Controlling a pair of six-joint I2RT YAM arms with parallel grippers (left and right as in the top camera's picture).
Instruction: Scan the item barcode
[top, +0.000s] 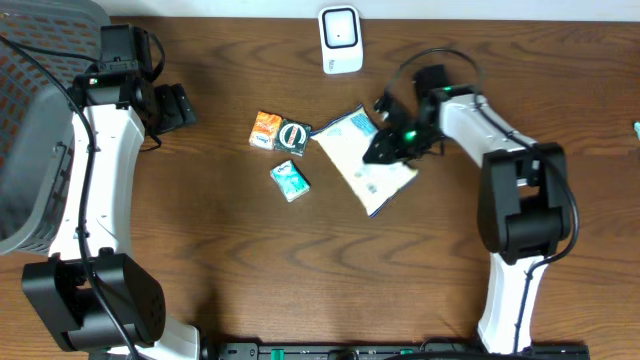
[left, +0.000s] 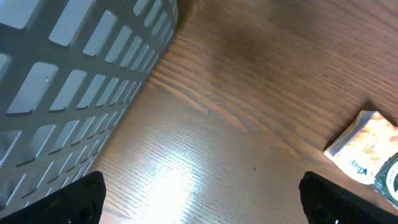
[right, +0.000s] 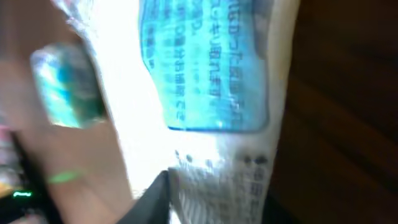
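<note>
A white packet with a blue label (top: 362, 160) lies flat on the wooden table, below the white scanner (top: 341, 40) at the back edge. My right gripper (top: 385, 150) is down over the packet's right half. In the blurred right wrist view the packet (right: 205, 74) fills the frame and its printed end lies between my right gripper's (right: 214, 202) parted fingers (right: 155, 199), so it stands open. The barcode does not show clearly. My left gripper (top: 180, 108) hangs far left, wide open (left: 202, 199) over bare wood, holding nothing.
An orange pack (top: 265, 130), a dark green square pack (top: 294, 135) and a teal pack (top: 290, 180) lie left of the packet. A grey slatted basket (top: 35, 150) stands at the left edge, close to my left gripper. The orange pack (left: 367, 146) shows in the left wrist view.
</note>
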